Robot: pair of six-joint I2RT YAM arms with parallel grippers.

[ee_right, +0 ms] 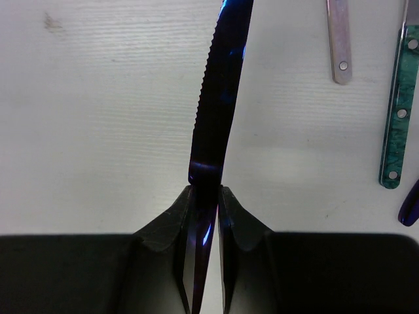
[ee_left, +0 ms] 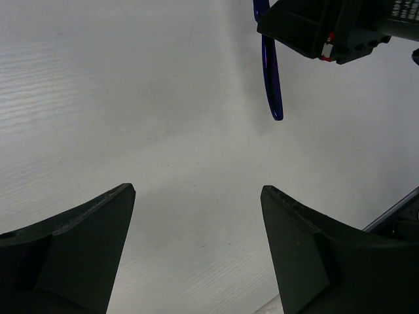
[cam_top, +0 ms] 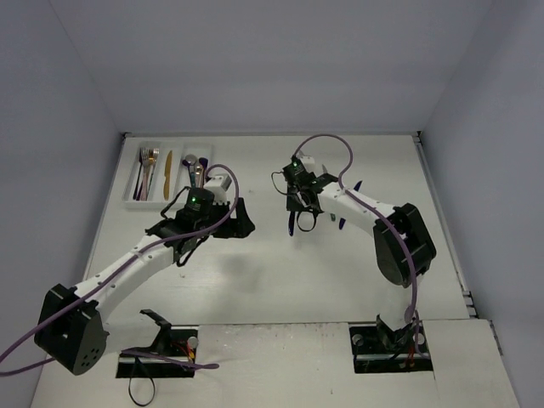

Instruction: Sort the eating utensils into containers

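Jaws status: right jaws pinch dark blue knife point(ee_right: 213, 98); left jaws wide open, empty. Tray point(cam_top: 130, 197) holds several utensils point(cam_top: 151, 170); teal-handled piece point(ee_right: 399, 111) beside right jaws remains unsorted.

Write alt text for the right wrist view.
The right gripper is shut on a dark blue serrated knife, its blade pointing away over the white table. A silver handle and a teal riveted handle lie at the upper right.

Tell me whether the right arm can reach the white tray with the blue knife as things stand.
Probably not directly. The left arm, left pincer open and empty, lies between the right pincer, shut on the blue knife, and the white tray, covering its near right corner.
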